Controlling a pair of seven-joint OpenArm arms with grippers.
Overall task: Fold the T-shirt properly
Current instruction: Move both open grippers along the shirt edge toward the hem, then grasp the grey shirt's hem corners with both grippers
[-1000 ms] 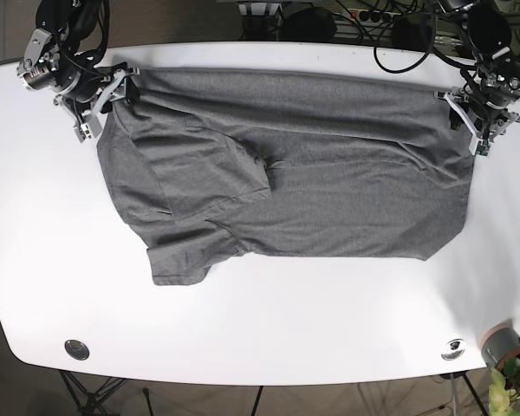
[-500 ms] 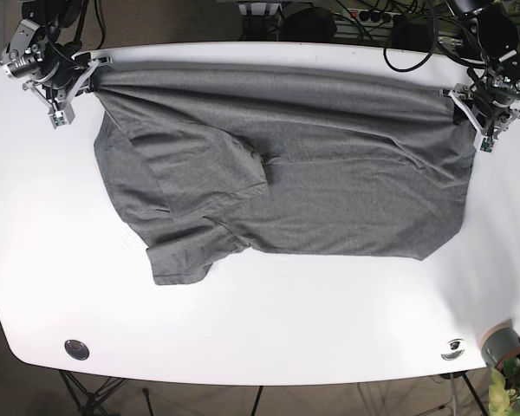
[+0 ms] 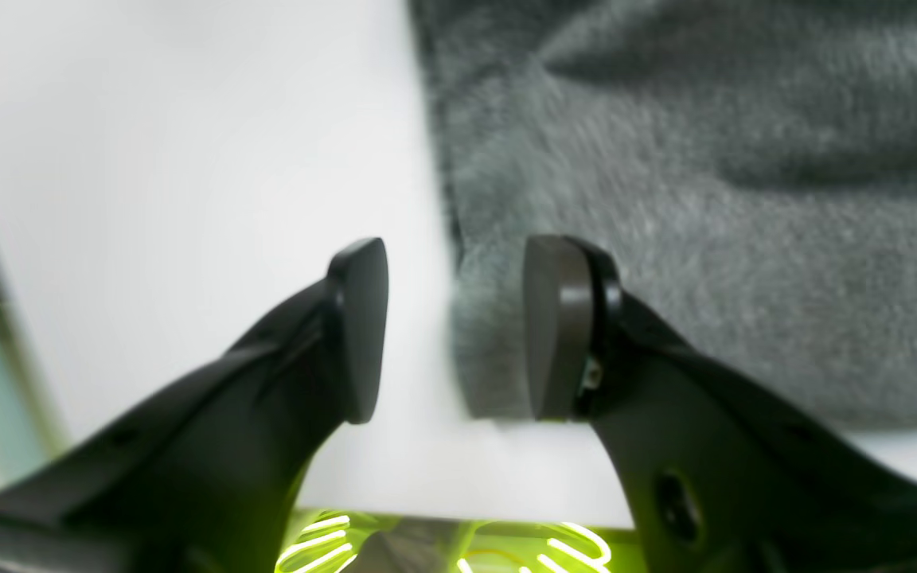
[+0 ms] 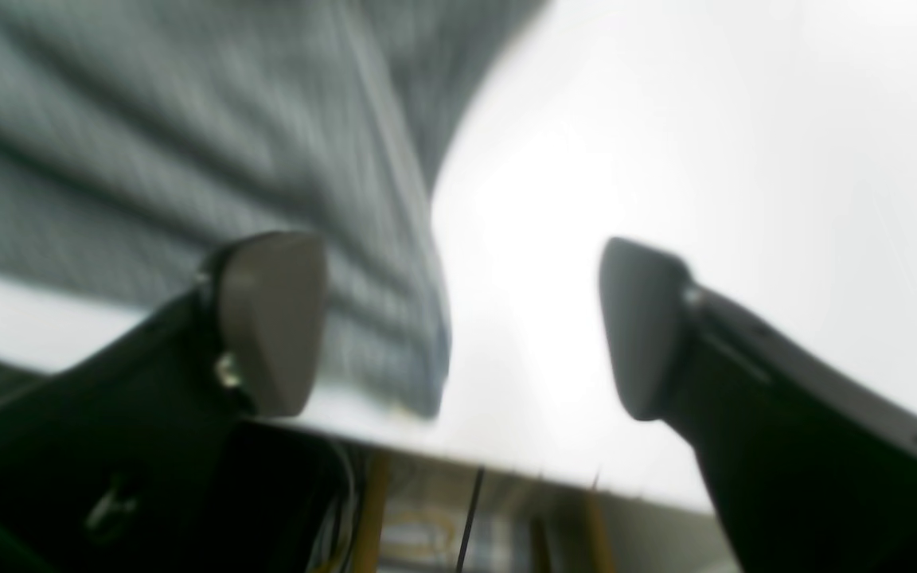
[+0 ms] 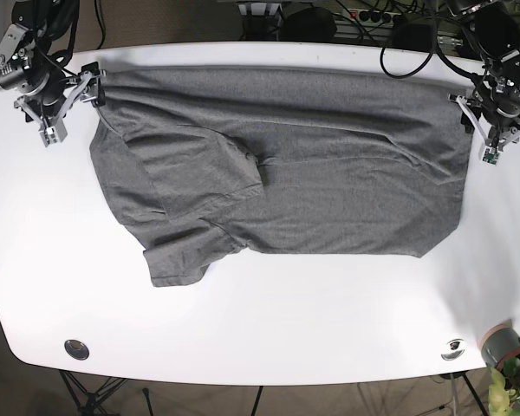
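Left gripper and right gripper, both parted, at opposite upper corners of the grey T-shirt.

Left wrist view: jaws spread, nothing clamped; T-shirt corner lies between the fingers, against the right-hand pad, cloth running up and away from it over the white table.
Right wrist view: jaws wide, released; blurred shirt edge sits by the left-hand pad, bare table before the other.
Base view: shirt spread flat between both grippers, sleeve folded inward.
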